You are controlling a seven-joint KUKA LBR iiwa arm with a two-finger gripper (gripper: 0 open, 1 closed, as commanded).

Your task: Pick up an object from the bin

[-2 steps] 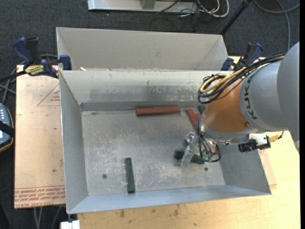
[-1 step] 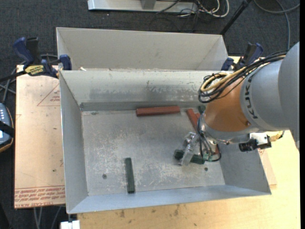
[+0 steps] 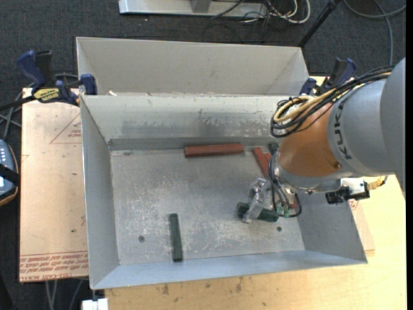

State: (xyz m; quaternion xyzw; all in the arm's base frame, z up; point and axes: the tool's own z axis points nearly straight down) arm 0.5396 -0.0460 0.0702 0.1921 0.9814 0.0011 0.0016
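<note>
My gripper [image 3: 256,202] is low over the bin floor in the right half, under the orange-covered wrist. Right beneath its tip lies a small dark green block [image 3: 261,215], partly covered by the gripper; whether it is gripped or only touched I cannot tell. Just behind the gripper a short red piece [image 3: 261,157] pokes out from under the wrist, with its far end hidden.
A reddish-brown bar [image 3: 213,150] lies along the foot of the back wall. A slim dark green stick [image 3: 175,237] lies lengthwise near the front wall, left of centre. The arm covers the bin's right side.
</note>
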